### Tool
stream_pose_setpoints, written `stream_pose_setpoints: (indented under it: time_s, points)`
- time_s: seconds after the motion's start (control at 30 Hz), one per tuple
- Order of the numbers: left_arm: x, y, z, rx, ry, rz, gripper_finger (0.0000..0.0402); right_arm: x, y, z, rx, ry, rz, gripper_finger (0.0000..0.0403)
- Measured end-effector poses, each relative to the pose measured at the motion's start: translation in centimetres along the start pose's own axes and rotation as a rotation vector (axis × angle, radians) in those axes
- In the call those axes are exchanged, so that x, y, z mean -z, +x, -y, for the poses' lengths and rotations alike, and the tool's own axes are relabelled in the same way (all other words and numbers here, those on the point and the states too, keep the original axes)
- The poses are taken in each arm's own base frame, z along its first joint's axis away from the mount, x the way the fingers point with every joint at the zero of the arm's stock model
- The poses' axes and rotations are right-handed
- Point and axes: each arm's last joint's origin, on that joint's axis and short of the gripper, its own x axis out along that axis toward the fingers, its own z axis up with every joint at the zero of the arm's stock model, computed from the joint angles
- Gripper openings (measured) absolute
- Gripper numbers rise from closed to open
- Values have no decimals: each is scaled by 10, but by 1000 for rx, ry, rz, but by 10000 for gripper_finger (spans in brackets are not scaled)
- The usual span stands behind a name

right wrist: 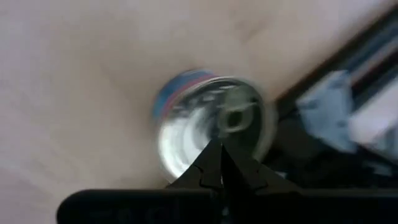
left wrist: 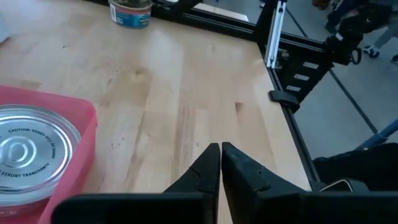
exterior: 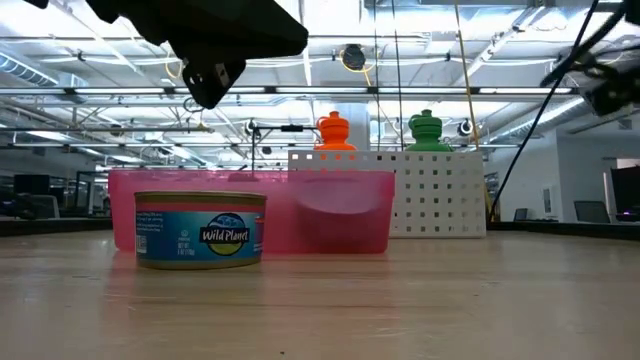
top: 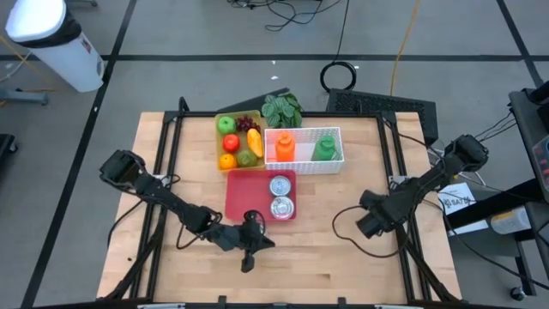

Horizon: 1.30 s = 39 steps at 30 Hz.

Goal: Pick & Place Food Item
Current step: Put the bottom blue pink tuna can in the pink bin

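A pink tray [top: 236,184] in the table's middle holds two tin cans [top: 280,185] [top: 280,207]. My left gripper [top: 266,240] [left wrist: 221,152] hangs shut just off the tray's near edge, over bare wood, with the nearer can [left wrist: 28,149] beside it. In the low view another can [exterior: 200,232] stands on the table in front of the tray [exterior: 330,215], under that arm. My right gripper [top: 371,225] [right wrist: 217,152] points down, shut, over one more can [right wrist: 205,124] [left wrist: 130,12] standing by the right rail. My right gripper's shut fingertips point down from above at the lid [right wrist: 186,140] of the can by the right rail. The view is blurred, and I cannot tell whether they touch it. The can stands upright on the table.
A yellow tray of fruit [top: 238,142], a leafy green [top: 283,109] and a white basket [top: 304,159] with an orange and a green bottle stand behind the pink tray. Black frame rails [top: 401,197] run along both table sides. Bare wood [top: 326,266] lies toward the near edge.
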Motion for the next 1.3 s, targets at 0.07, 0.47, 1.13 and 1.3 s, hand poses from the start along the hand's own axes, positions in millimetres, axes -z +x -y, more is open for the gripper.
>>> stream_pose_setpoints:
  time_s: [0.07, 0.47, 1.13, 1.3]
  points:
    - [1, 0, 0, -2, 2, -6, 16, 1, 9, -3, -36, -1, -31, 0]
    - [2, 0, -1, -10, 8, -24, 30, -16, 16, -39, -386, -63, 214, 0]
    - [3, 0, -3, -38, -44, -31, 25, -55, -31, -87, -740, -677, 1126, 0]
    - [3, 0, -3, -46, -45, -27, 6, -55, 1, -89, -831, -607, 1235, 0]
